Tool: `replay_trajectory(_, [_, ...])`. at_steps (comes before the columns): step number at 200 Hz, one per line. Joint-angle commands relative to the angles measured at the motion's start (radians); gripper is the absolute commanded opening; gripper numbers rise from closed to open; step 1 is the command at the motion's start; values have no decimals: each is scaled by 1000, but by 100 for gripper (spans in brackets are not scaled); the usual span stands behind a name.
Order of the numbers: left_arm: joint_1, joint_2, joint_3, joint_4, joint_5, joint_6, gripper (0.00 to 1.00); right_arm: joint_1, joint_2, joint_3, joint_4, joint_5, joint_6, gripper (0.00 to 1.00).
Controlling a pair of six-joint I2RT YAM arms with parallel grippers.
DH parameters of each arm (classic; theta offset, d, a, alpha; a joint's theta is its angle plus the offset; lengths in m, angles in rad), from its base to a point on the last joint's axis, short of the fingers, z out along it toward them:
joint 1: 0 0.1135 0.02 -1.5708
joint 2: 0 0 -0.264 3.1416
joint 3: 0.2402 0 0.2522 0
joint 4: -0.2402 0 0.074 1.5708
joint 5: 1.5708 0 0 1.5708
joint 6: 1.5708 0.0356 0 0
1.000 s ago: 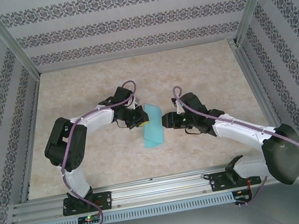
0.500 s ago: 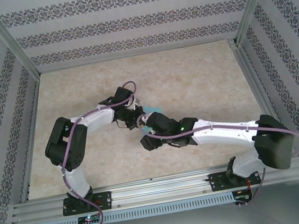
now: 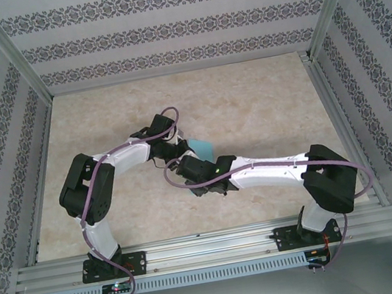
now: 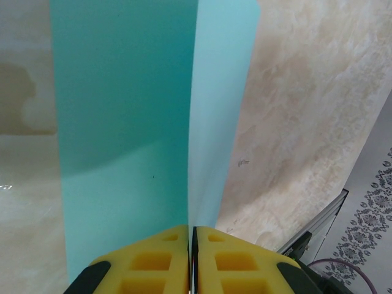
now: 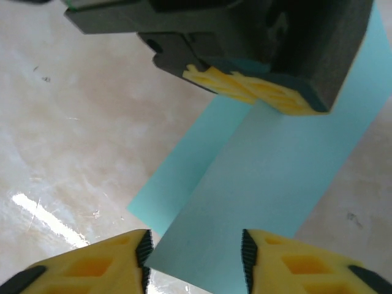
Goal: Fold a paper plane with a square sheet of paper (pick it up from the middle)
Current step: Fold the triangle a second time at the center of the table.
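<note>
Over the table [image 3: 262, 92], left claw [image 4: 192, 245] tight on the square sheet of paper [image 4: 122, 92], outstretched right claw [image 5: 195, 257] spread above it.

Turquoise paper [image 4: 122, 110] — yellow-padded left hand [image 4: 192, 237] and right hand [image 5: 195, 251] — beige marbled table [image 4: 306, 92], grey-on-white floral-striped walls [image 3: 162, 29]

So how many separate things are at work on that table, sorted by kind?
Robot arms: 2 (left arm, right arm)
Yellow-padded tools: 2 (left tool, right tool)
Turquoise sheet of paper: 1, folded and pinched in the left tool
Total: 5
</note>
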Motion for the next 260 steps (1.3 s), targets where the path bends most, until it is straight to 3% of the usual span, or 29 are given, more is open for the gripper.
replay_trajectory(1, [-10, -2, -1, 7, 15, -12, 13, 3, 11, 23, -25, 57, 1, 37])
replay_trajectory(55, [-15, -24, -20, 6, -4, -11, 16, -37, -42, -21, -11, 10, 11, 11])
replay_trajectory(70, [-17, -45, -30, -4, -26, -17, 25, -72, -69, -48, 22, -48, 7, 4])
replay_trajectory(84, [-17, -71, -45, -21, -64, -21, 40, -108, -94, -81, 70, -124, 5, 0])
replay_trajectory(106, [-17, -124, -79, -37, -136, -41, 51, -162, -128, -133, 139, -248, 5, 0])
replay_trajectory(125, [-25, -173, -124, -30, -176, -68, 55, -221, -158, -190, 213, -382, 18, 0])
replay_trajectory(153, [-73, -229, -181, -35, -240, -95, 53, -349, -185, -270, 322, -600, 49, 0])
replay_trajectory(193, [-162, -229, -224, 8, -290, -141, 38, -499, -164, -329, 396, -802, 60, 1])
replay_trajectory(216, [-183, -173, -204, 37, -292, -166, 30, -552, -136, -344, 420, -862, 50, 2])
replay_trajectory(260, [-207, -88, -162, 38, -307, -186, 25, -581, -51, -296, 402, -937, 14, 3])
